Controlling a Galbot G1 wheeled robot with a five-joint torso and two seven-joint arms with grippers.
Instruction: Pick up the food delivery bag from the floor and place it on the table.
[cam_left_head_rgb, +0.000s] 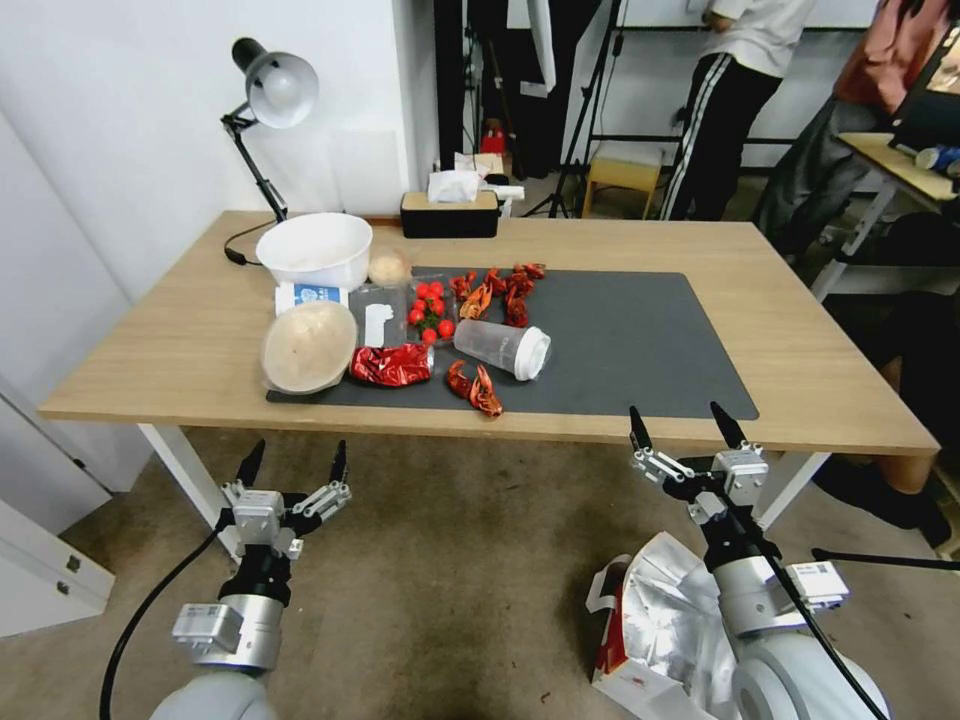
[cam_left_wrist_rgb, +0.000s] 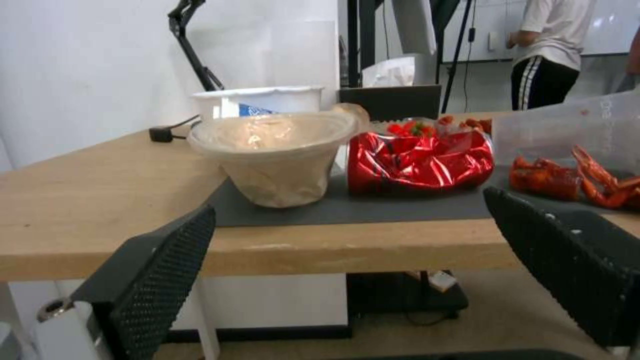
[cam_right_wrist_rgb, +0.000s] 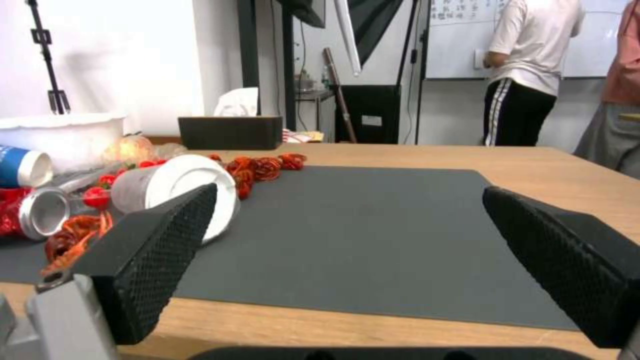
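The food delivery bag (cam_left_head_rgb: 655, 620) lies on the carpeted floor (cam_left_head_rgb: 450, 560) at the lower right, its silver foil lining and a red side panel showing; my right arm covers part of it. My right gripper (cam_left_head_rgb: 685, 425) is open, raised at the table's (cam_left_head_rgb: 780, 300) front edge, above and beyond the bag and holding nothing. In the right wrist view its fingers (cam_right_wrist_rgb: 160, 250) frame the dark grey mat (cam_right_wrist_rgb: 360, 235). My left gripper (cam_left_head_rgb: 293, 462) is open and empty, held just below the table's front edge at the left.
The mat's left half holds a covered bowl (cam_left_head_rgb: 308, 346), a red foil packet (cam_left_head_rgb: 390, 365), cherry tomatoes (cam_left_head_rgb: 430, 310), crayfish (cam_left_head_rgb: 500, 285) and a tipped plastic cup (cam_left_head_rgb: 503, 348). A white bowl, a tissue box (cam_left_head_rgb: 450, 212) and a desk lamp (cam_left_head_rgb: 275, 95) stand behind.
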